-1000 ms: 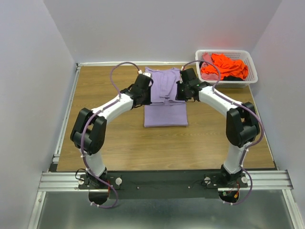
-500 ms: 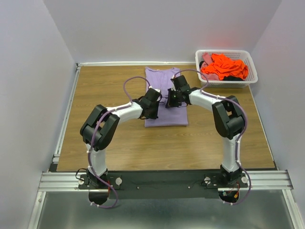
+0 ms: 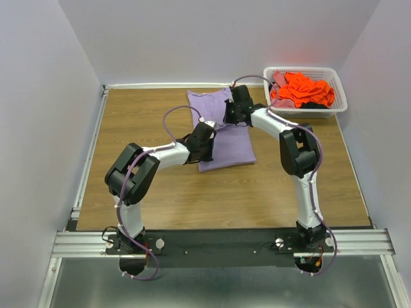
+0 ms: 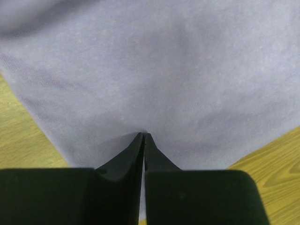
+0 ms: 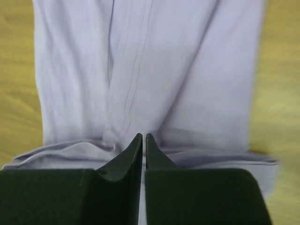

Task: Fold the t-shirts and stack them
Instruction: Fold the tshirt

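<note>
The lavender t-shirt (image 3: 232,145) lies folded on the wooden table (image 3: 141,115), turned slightly anticlockwise. My left gripper (image 3: 210,142) is shut, with its tips resting on the shirt's lower left part; the left wrist view shows the closed tips (image 4: 143,135) touching smooth fabric (image 4: 164,70). My right gripper (image 3: 228,117) is shut on top of the shirt's far part; the right wrist view shows its tips (image 5: 143,136) against creased fabric (image 5: 154,70). No fabric shows pinched between either pair of jaws. An orange t-shirt (image 3: 303,90) and a pink one (image 3: 278,78) lie crumpled in the basket.
The white lattice basket (image 3: 306,69) stands at the table's far right corner. Grey walls enclose the table on the left, back and right. A metal rail (image 3: 90,147) runs along the left edge.
Both grippers moved from above the shirt onto its top. The left one slid down and slightly right and the right one up toward the far edge. The shirt shifted and rotated anticlockwise.
</note>
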You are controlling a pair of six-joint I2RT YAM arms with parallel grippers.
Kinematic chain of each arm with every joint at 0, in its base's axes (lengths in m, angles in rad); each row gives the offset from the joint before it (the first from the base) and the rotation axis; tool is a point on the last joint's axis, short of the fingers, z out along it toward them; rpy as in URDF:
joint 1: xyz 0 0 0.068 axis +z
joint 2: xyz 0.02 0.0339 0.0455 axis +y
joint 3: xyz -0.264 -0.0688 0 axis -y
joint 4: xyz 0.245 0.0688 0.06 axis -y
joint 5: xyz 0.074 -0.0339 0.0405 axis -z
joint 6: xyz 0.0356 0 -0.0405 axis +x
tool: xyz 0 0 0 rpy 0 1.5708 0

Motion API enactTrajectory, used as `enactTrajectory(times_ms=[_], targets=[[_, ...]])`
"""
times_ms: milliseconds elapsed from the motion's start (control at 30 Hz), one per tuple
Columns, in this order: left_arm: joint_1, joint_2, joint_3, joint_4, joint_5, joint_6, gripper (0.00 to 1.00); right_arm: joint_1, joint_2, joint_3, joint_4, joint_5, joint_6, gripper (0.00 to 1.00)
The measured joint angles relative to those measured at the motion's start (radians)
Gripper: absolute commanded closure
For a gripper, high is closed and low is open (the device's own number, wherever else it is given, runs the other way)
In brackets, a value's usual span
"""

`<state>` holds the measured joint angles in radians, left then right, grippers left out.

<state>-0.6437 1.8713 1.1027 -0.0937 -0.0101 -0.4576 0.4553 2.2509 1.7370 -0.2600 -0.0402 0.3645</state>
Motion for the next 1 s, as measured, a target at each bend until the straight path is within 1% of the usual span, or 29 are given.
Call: enactTrajectory(times_ms=[33,167,233,333,367,400,433,467,533,567,633,700,733,800,833,867,933,967,1000], targets=[[0.000,-0.007,-0.011,0.005,0.002,0.000,0.90,-0.015,0.010,0.039,0.005,0.005,-0.009,0.87],[-0.006,-0.047,-0.063,0.016,0.004,-0.001,0.89,-0.047,-0.005,0.066,0.027,0.001,-0.038,0.87],[-0.009,-0.075,-0.092,0.008,0.004,-0.003,0.89,-0.054,-0.045,0.008,0.051,-0.006,-0.046,0.87],[-0.013,-0.122,-0.133,-0.024,0.002,-0.008,0.87,-0.051,-0.132,-0.124,0.068,-0.036,-0.049,0.86],[-0.013,-0.139,-0.143,-0.048,0.000,-0.012,0.81,-0.051,-0.175,-0.182,0.071,-0.056,-0.047,0.86],[-0.013,-0.146,-0.146,-0.057,0.000,-0.014,0.80,-0.051,-0.215,-0.238,0.072,-0.081,-0.043,0.83],[-0.013,-0.154,-0.148,-0.075,-0.002,-0.020,0.69,-0.051,-0.257,-0.290,0.085,-0.115,-0.037,0.82],[-0.013,-0.161,-0.148,-0.089,-0.002,-0.021,0.62,-0.051,-0.296,-0.335,0.087,-0.150,-0.029,0.81],[-0.013,-0.179,-0.150,-0.114,-0.003,-0.027,0.50,-0.055,-0.361,-0.406,0.095,-0.211,-0.013,0.79],[-0.013,-0.193,-0.153,-0.128,-0.004,-0.035,0.44,-0.059,-0.408,-0.465,0.117,-0.272,0.004,0.79],[-0.013,-0.230,-0.161,-0.140,-0.003,-0.042,0.41,-0.066,-0.487,-0.557,0.143,-0.357,0.027,0.78],[-0.013,-0.285,-0.178,-0.140,0.003,-0.047,0.42,-0.070,-0.546,-0.641,0.179,-0.429,0.054,0.77],[-0.013,-0.306,-0.186,-0.136,0.007,-0.048,0.53,-0.072,-0.583,-0.713,0.225,-0.480,0.075,0.77],[-0.012,-0.354,-0.217,-0.120,0.026,-0.059,0.63,-0.073,-0.617,-0.808,0.289,-0.550,0.105,0.77],[-0.010,-0.371,-0.236,-0.104,0.042,-0.060,0.74,-0.073,-0.625,-0.877,0.333,-0.606,0.127,0.77],[-0.007,-0.383,-0.263,-0.078,0.059,-0.063,0.76,-0.073,-0.625,-0.903,0.349,-0.622,0.137,0.77],[0.002,-0.381,-0.303,-0.045,0.092,-0.071,0.77,-0.073,-0.615,-0.979,0.413,-0.661,0.160,0.78],[0.008,-0.369,-0.330,-0.023,0.113,-0.075,0.82,-0.077,-0.609,-1.025,0.456,-0.679,0.176,0.78],[0.016,-0.351,-0.359,-0.003,0.134,-0.080,0.82,-0.087,-0.597,-1.055,0.482,-0.690,0.192,0.79]])
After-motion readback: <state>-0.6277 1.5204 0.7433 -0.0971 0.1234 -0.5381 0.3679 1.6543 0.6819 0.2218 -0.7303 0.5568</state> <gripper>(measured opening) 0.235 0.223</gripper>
